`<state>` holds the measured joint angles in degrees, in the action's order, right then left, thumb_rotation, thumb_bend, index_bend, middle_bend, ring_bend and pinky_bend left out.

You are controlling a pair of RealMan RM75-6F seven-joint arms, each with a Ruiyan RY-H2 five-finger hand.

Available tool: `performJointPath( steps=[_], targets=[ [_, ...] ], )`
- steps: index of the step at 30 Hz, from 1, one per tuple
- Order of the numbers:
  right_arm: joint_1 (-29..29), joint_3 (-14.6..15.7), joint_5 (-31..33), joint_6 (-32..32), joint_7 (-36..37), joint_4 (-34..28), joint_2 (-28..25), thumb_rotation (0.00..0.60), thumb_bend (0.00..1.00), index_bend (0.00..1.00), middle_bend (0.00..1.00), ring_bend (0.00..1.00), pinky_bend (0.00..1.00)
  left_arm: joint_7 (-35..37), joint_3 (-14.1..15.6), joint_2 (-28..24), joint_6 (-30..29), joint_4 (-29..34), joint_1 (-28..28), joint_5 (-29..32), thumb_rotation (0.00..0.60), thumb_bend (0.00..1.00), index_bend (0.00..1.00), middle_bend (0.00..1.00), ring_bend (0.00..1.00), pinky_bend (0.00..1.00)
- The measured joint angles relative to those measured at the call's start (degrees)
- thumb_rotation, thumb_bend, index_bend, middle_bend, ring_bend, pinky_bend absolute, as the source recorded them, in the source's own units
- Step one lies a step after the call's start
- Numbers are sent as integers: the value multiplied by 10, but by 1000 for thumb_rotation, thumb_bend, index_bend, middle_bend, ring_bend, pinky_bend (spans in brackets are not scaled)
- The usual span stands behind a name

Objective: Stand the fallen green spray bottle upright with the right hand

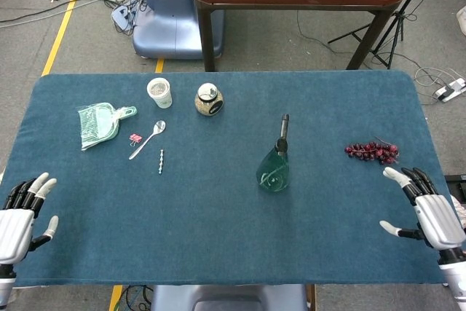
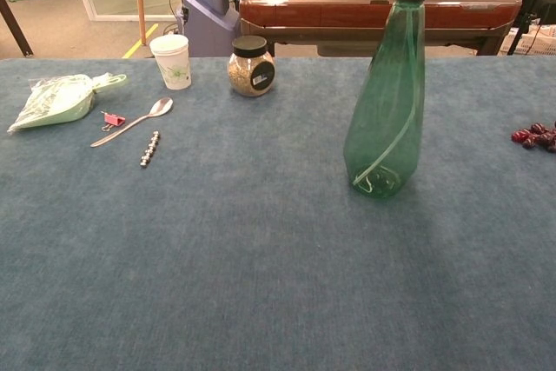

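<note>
Right hand (image 1: 435, 216) hovers empty, fingers spread, at table's near right edge, w/ grapes (image 1: 372, 151) just beyond it. Green spray bottle (image 2: 387, 102) stands upright mid-table, nothing touching it. Left hand (image 1: 20, 213) splayed empty, near left corner.
</note>
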<state>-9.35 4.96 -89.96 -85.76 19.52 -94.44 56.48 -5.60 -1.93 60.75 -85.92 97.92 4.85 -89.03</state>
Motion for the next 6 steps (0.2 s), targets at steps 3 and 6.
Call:
performJointPath(
  steps=[3,6],
  targets=[
    [12,3,-7,-11,-14,-2,1,600,0,119,200,57,36,-1,0,0,0,3,1,-1,600,453,96,39,59,48],
    [23,3,-12,-21,-37,0,6,600,0,119,202,57,36,-2,1,2,0,4,2,-3,600,453,96,39,60,48]
  ],
)
